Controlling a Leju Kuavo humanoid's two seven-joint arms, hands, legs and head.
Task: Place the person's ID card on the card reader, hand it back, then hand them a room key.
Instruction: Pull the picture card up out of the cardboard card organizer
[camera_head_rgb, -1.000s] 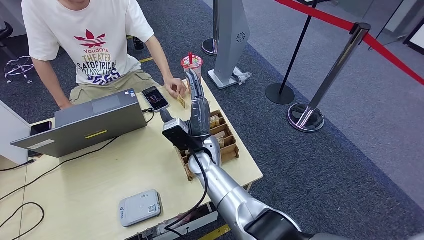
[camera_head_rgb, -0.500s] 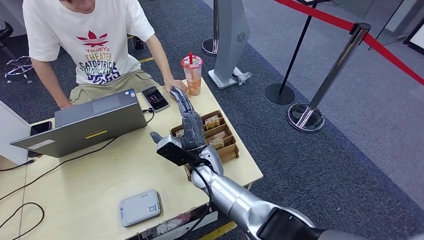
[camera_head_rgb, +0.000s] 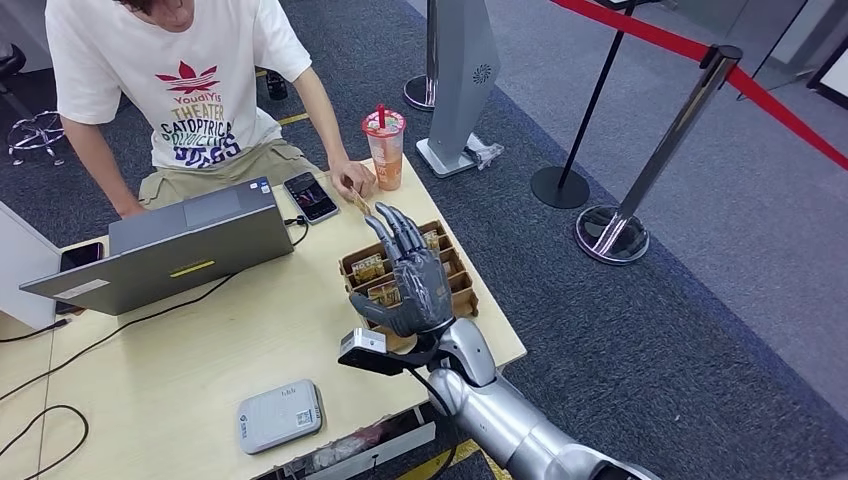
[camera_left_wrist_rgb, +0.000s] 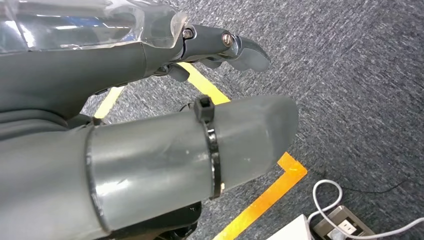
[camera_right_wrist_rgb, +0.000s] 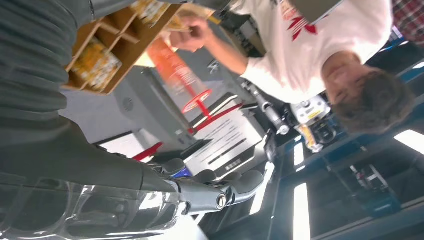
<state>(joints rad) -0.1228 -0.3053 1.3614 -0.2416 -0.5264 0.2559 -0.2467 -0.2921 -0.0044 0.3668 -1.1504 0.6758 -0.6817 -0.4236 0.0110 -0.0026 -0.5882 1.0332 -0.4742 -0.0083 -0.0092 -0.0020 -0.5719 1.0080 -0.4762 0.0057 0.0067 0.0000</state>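
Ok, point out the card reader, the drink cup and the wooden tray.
card reader (camera_head_rgb: 280, 415), head view, middle of its grey top face.
drink cup (camera_head_rgb: 386, 158), head view, orange side below the lid.
wooden tray (camera_head_rgb: 464, 292), head view, right outer wall.

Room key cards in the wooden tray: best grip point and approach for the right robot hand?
Pinch a key card by its exposed upper edge, thumb and finger on its flat faces, coming from above. The wooden tray has walls fencing each compartment's sides, so only the top looks free. The right robot hand hovers open over it.
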